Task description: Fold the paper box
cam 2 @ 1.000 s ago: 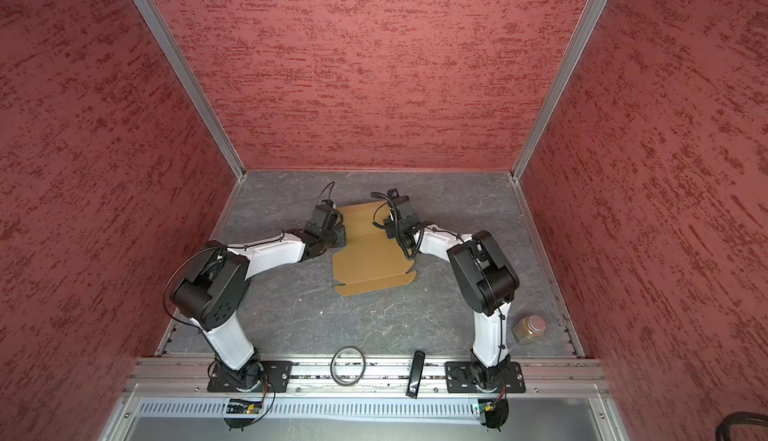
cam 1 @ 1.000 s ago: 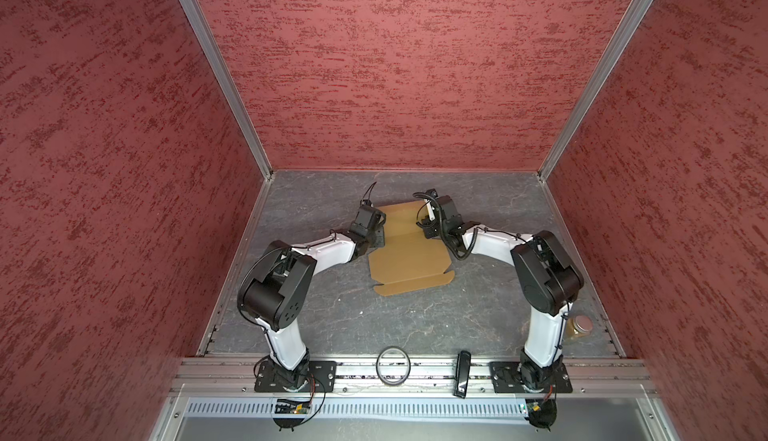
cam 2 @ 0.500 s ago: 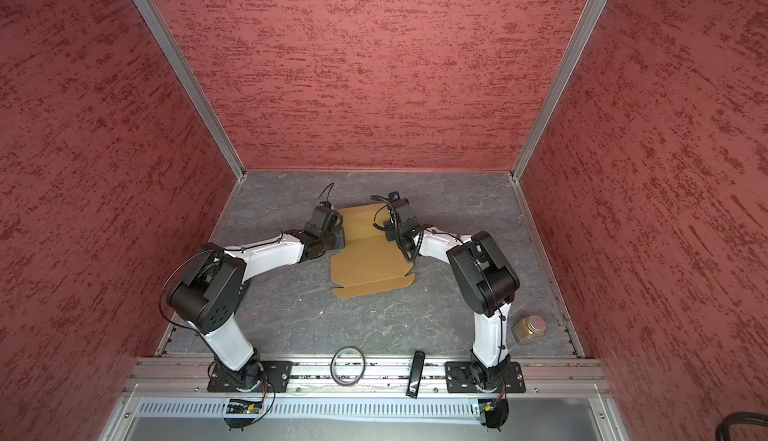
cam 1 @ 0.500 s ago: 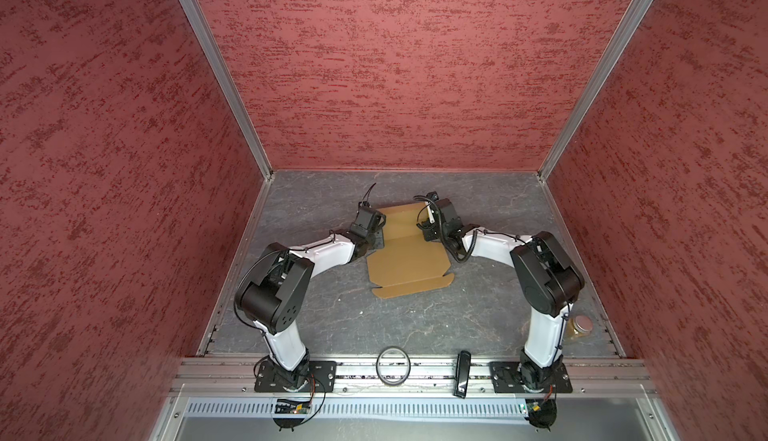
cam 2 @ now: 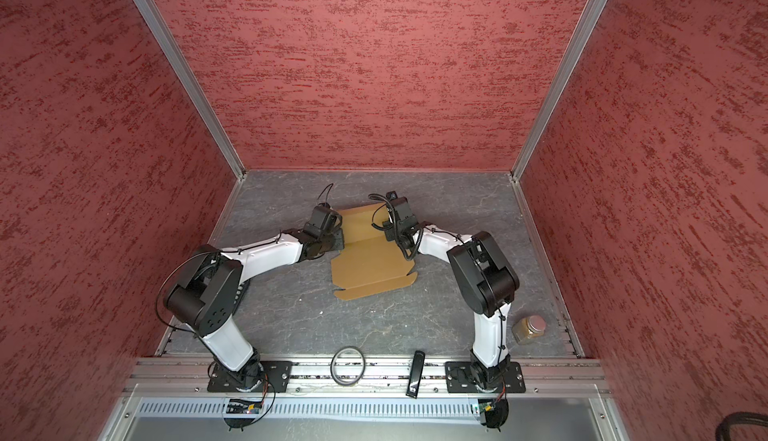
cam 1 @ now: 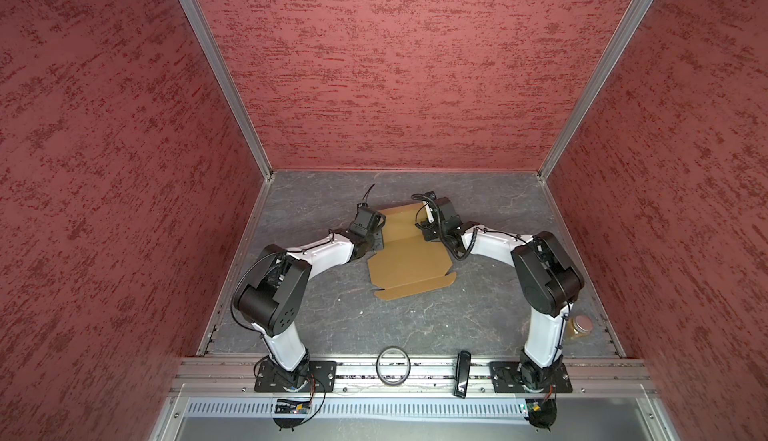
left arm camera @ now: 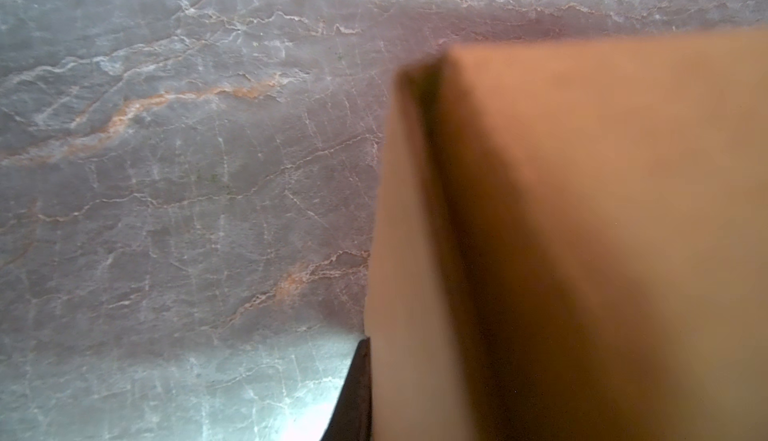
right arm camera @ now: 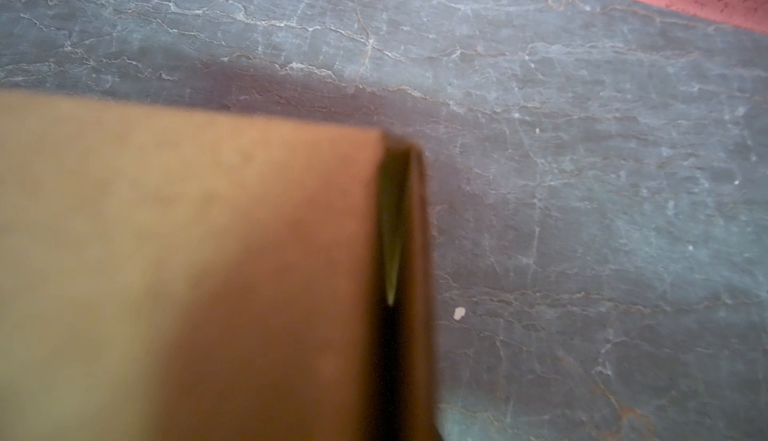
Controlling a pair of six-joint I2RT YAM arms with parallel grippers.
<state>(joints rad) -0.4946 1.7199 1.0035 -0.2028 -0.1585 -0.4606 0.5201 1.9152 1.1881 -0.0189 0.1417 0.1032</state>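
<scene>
Jar (cam 1: 579, 326): capped, upright on table (cam 1: 415, 326); amber-brown contents, kind unclear.
Box (cam 1: 409, 264): on table, well apart from jar, farther back and to its left in both top views.
Box axis: long way runs front to back; the narrow end flap at the front is swung slightly toward jar.
Left gripper (cam 1: 375, 227): clamped on the raised flap away from jar.
Right gripper (cam 1: 426, 231): at jar-side flap; jaws hidden, cannot tell.

1 paper box (cam 1: 409, 266), 2 arms: L arm (cam 1: 328, 252), R arm (cam 1: 496, 244), 1 jar (cam 1: 579, 329), 1 ring (cam 1: 378, 366), 1 blk bar (cam 1: 462, 372).
</scene>
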